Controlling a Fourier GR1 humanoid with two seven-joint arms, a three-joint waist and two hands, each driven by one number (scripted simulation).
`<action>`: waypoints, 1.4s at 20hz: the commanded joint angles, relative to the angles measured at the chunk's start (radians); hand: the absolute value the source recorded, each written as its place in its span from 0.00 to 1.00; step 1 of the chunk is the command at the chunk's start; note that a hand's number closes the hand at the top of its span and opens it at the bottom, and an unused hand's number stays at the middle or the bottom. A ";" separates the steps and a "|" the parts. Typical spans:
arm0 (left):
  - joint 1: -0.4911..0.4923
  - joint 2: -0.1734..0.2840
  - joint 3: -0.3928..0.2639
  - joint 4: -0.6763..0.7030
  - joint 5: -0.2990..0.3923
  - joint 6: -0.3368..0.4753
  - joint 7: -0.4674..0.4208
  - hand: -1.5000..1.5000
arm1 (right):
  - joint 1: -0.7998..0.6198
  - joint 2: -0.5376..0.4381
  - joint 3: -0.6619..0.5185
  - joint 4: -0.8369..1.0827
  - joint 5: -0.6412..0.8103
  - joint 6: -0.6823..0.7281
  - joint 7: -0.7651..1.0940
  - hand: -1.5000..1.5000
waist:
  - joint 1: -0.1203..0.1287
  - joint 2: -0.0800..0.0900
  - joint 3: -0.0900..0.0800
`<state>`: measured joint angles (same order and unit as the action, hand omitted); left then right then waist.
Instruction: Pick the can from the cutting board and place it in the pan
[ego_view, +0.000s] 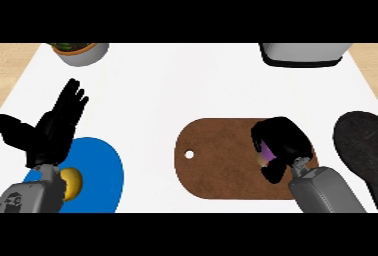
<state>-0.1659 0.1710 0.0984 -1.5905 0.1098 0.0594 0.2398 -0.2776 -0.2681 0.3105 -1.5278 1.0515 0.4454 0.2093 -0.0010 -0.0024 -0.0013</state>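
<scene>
On the cutting board (221, 165), right hand (284, 140) curled round the can (264, 159), left hand (55, 125) open.

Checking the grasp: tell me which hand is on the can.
The right hand, over the cutting board, fingers curled round the can. The left hand is open, fingers up, above the blue plate.

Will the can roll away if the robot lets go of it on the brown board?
Maybe. The can looks round and seems to lie sideways under the right hand, so it could roll on the flat cutting board. It looks small, so probably light. The hand hides most of it.
</scene>
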 joint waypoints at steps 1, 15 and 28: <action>-0.024 0.011 0.007 -0.003 -0.007 0.011 0.036 0.50 | 0.013 0.045 -0.058 -0.059 0.040 -0.055 0.132 1.00 | -0.005 0.000 0.001; -0.021 0.029 0.034 0.016 0.014 -0.020 0.013 0.50 | -0.051 0.126 -0.003 -0.482 0.389 -0.013 0.604 1.00 | -0.004 -0.001 0.000; 0.017 -0.021 0.002 0.003 -0.019 -0.008 -0.023 0.50 | -0.068 0.016 -0.390 -0.452 0.245 -0.100 0.481 1.00 | 0.002 0.003 0.001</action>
<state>-0.1643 0.1689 0.1092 -1.6041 0.1033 0.0490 0.2520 -0.3219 -0.2181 0.0301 -2.0307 1.3324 0.4018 0.7308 -0.0015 -0.0007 0.0000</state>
